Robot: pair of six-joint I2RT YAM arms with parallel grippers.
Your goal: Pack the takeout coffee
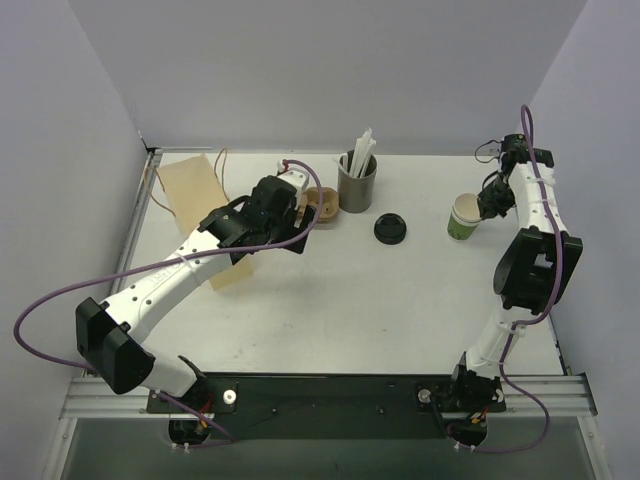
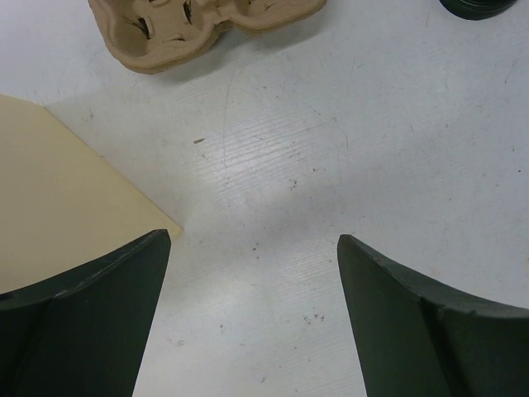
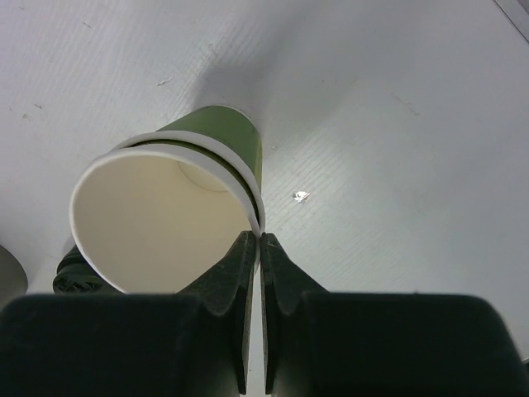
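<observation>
One lid (image 3: pixel 73 271) in plain view left of cup (image 3: pixel 223 136); right gripper (image 3: pixel 260 244) pinching rim.

You have a white left arm (image 1: pixel 170 273) at lower left and a white right arm (image 1: pixel 531 196) at far right, both tubular links joined by bulky black housings. A thin purple cable (image 1: pixel 40 301) loops along each. Your wrist views show matte black, tapered fingers (image 2: pixel 83 322).
</observation>
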